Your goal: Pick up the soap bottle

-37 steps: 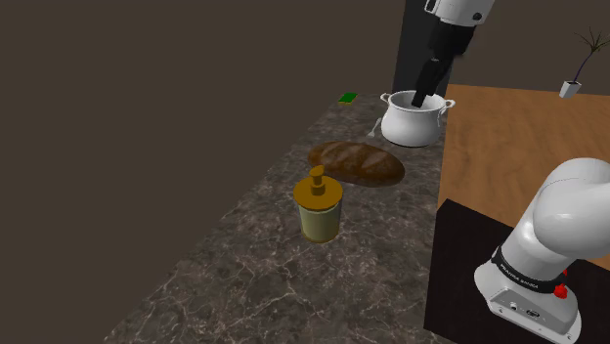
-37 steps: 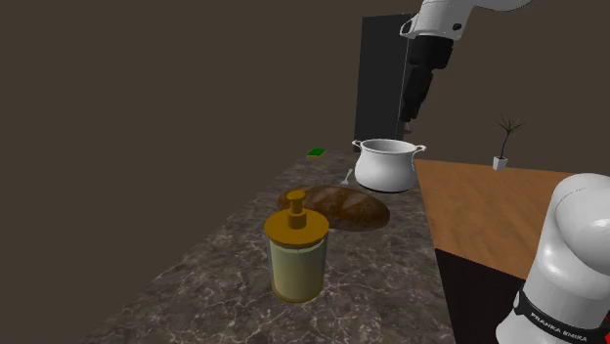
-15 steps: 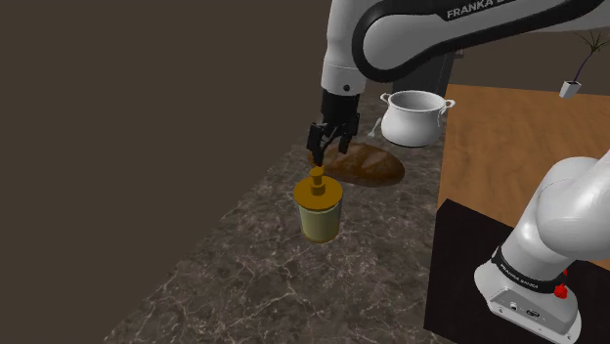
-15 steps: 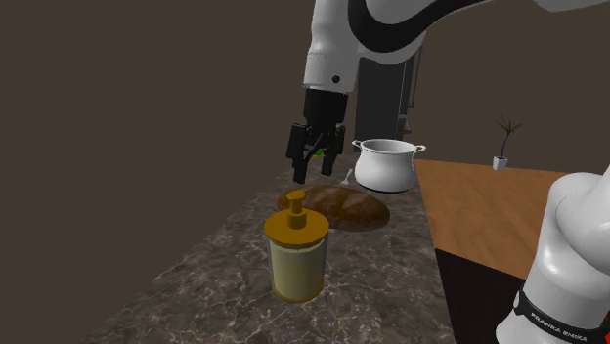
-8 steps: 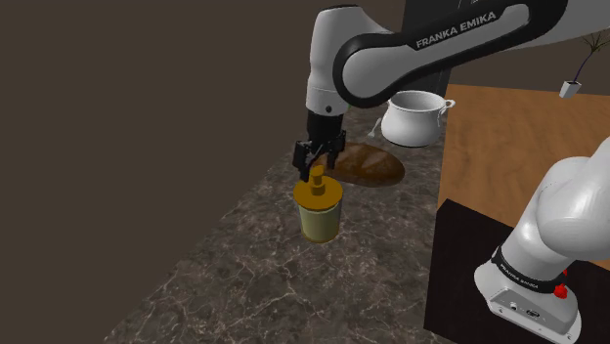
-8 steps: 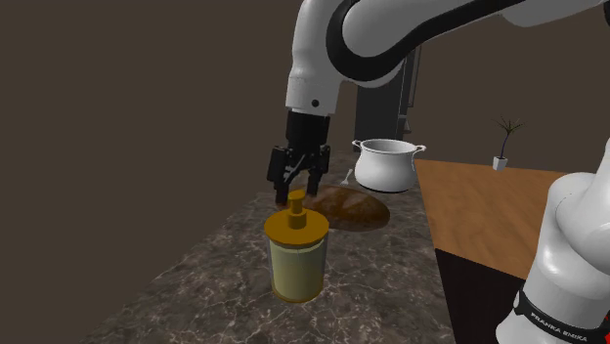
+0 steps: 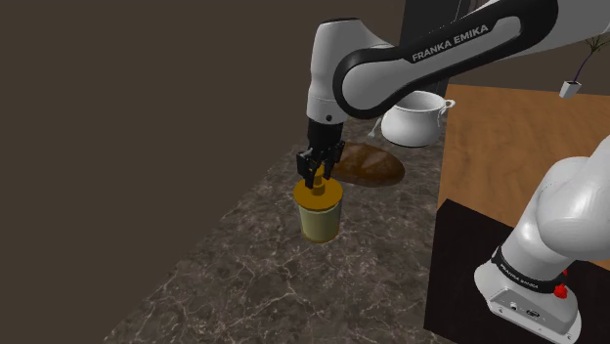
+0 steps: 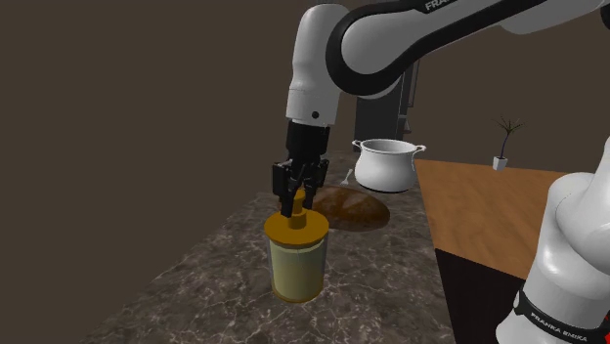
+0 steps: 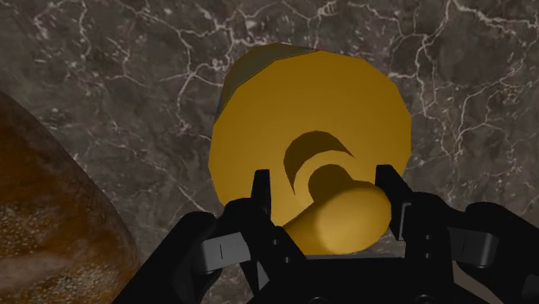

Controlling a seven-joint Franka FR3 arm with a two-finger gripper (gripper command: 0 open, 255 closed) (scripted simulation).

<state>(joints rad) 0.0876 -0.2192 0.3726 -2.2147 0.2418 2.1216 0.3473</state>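
Ok so this is the grasp step imo: the end effector [image 8: 296, 203] sits right on top of the soap bottle [image 7: 319, 217], pointing straight down, w/ the arm arched over from the stand [image 7: 467, 256]. The bottle stands upright on the counter [image 7: 235, 274], pale greenish body w/ a mustard cap and pump, and a brown bread loaf [image 7: 370, 164] lies just behind it. In the wrist view the two fingers [image 9: 259, 197] stand apart w/ the pump head [image 9: 345, 220] between them. One side looks about touching and the other shows a sliver of gap, so I'd call it open at a narrow-ish width, not clamped yet. Next move prob needs a clean squeeze on the pump/neck, then a straight lift. That's a small round part, so I'd guess it could twist or slip if the grip is off-centre, and the bottle may tip toward the loaf. The surface is dark marbled stone w/ pale veins. A white pot [image 7: 415, 119] w/ handles sits further back, well apart from the bottle. Beside the counter there's a wooden top [image 7: 518, 147] w/ a little potted plant [image 7: 579, 66] at its far end. The walls are plain dark brown, pretty dim overall.
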